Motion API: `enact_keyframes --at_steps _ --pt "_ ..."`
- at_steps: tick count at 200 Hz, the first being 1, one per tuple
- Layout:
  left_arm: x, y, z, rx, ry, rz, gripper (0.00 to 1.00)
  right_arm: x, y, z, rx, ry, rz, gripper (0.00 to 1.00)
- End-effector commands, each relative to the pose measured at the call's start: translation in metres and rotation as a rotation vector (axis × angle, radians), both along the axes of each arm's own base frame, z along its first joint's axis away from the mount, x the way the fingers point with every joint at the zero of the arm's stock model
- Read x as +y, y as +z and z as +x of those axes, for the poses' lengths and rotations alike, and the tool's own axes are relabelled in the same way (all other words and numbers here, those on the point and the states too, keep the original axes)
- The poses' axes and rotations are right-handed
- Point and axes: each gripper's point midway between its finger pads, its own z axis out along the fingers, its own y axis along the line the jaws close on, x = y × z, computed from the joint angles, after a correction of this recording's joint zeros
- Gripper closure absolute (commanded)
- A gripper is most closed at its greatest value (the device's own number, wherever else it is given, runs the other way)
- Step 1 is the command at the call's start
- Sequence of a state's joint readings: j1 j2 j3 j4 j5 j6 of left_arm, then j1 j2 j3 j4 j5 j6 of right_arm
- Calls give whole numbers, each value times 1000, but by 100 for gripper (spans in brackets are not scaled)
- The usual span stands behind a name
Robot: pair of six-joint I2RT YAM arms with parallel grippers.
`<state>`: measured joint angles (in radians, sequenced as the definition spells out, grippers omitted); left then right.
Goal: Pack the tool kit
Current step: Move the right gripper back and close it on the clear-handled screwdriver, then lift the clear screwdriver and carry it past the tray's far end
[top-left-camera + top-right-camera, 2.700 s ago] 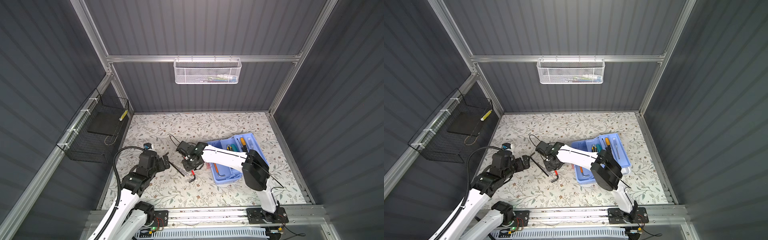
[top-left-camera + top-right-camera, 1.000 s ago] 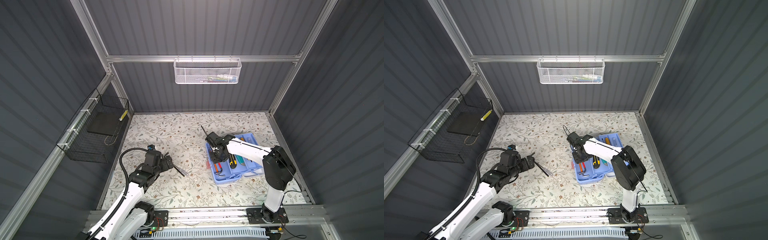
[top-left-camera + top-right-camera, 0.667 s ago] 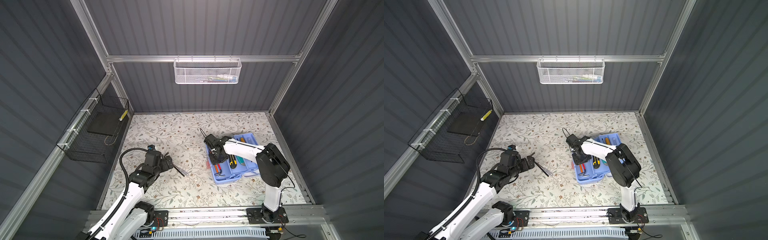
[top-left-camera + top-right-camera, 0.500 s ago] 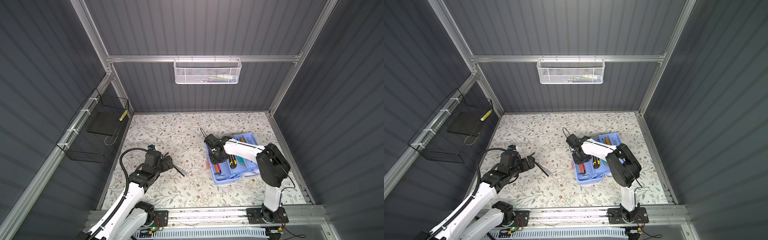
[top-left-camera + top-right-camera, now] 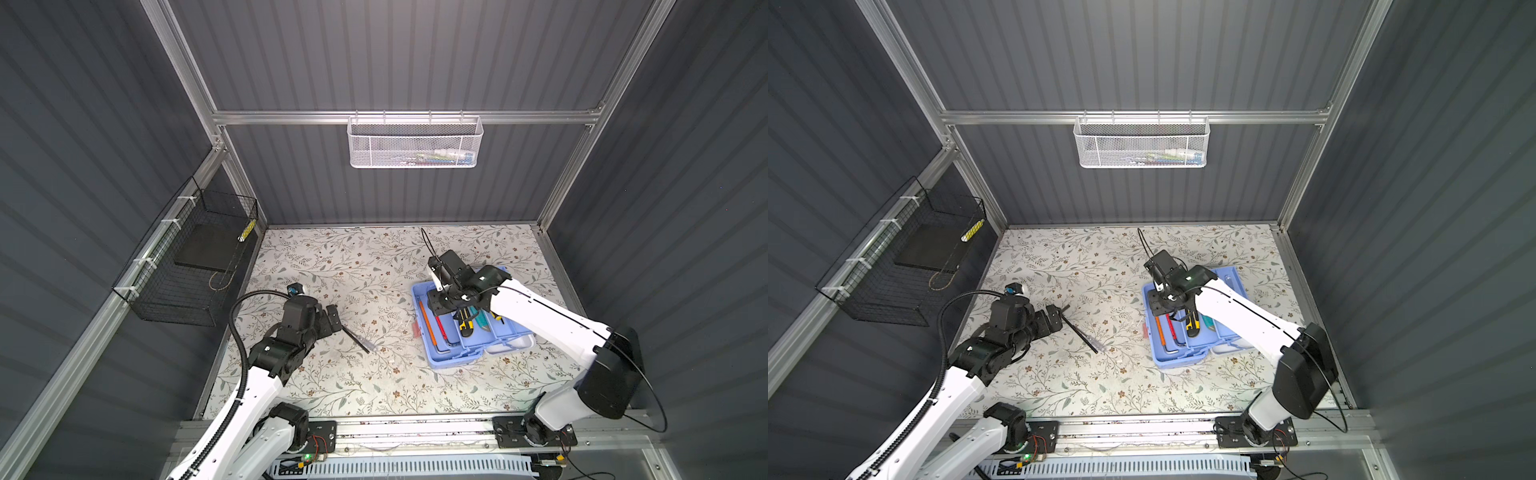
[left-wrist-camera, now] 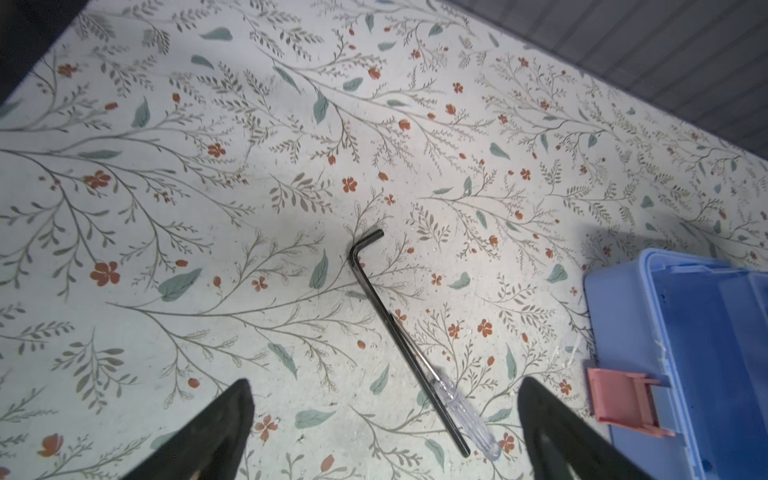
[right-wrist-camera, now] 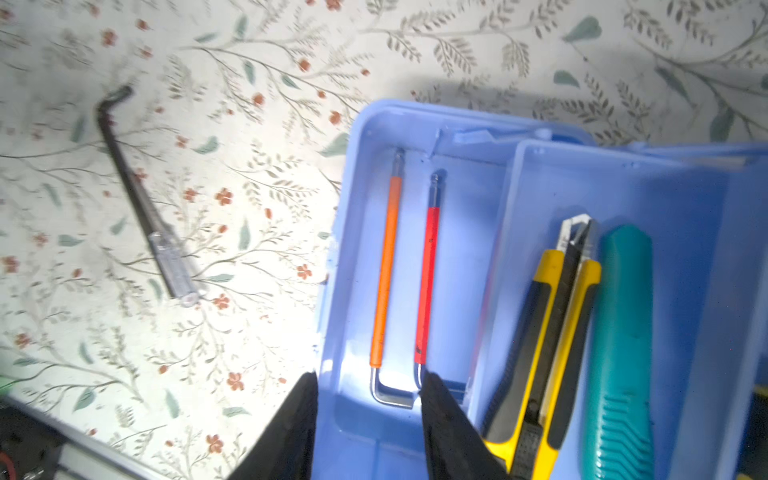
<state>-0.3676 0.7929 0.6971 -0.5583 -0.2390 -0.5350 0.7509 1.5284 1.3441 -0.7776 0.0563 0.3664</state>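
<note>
The tool kit's light-blue box (image 5: pixel 453 363) (image 5: pixel 1179 361) lies open on the right of the table, pink latch (image 6: pixel 619 403) toward the middle. An orange hex key (image 7: pixel 386 270) and a red hex key (image 7: pixel 428 274) lie side by side in its base. A yellow knife (image 7: pixel 552 324) and a teal knife (image 7: pixel 619 332) lie in a tray. My right gripper (image 5: pixel 440 307) (image 7: pixel 370 382) hangs open over the base, holding nothing. A black hex key (image 6: pixel 395 332) and a clear-handled screwdriver (image 6: pixel 469 411) lie together on the table. My left gripper (image 5: pixel 332 320) (image 6: pixel 384 386) stands wide open beside them.
A white mesh basket (image 5: pixel 413 143) hangs on the back wall. A black wire basket (image 5: pixel 187 266) hangs on the left wall. Dark walls close the table in on three sides.
My right gripper carried the red hex key from mid-table to the box and has opened; the key now lies in the base. The left arm has moved a little over the last second.
</note>
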Motion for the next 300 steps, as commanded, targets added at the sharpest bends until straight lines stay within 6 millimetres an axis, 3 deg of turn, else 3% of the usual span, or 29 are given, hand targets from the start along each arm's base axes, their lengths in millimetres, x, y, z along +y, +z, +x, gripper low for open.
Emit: enact_keyframes --at_steps 1,39,61,80,119,168,249,280,300 --pt "6 11 -3 -4 5 40 0 34 -2 -16 23 118 49 56" --pt "8 31 0 -23 22 41 1 115 -6 -50 -3 346 130 56" --pt "8 42 -1 -37 24 31 1 154 -31 -65 21 456 149 56" --pt "6 45 -2 -38 20 11 1 174 -63 -65 59 498 122 57" --pt "5 48 -6 -39 -3 15 0 180 -112 -47 69 510 -29 59" --pt "8 48 -9 -25 -2 35 1 180 -144 -39 95 521 -124 60" --pt "8 33 -8 -3 -1 45 0 174 -172 -31 116 494 -207 66" --pt "7 31 -8 -5 4 33 0 176 -177 -31 137 501 -210 67" --pt "6 30 -8 -3 0 27 1 175 -176 -31 148 498 -200 73"
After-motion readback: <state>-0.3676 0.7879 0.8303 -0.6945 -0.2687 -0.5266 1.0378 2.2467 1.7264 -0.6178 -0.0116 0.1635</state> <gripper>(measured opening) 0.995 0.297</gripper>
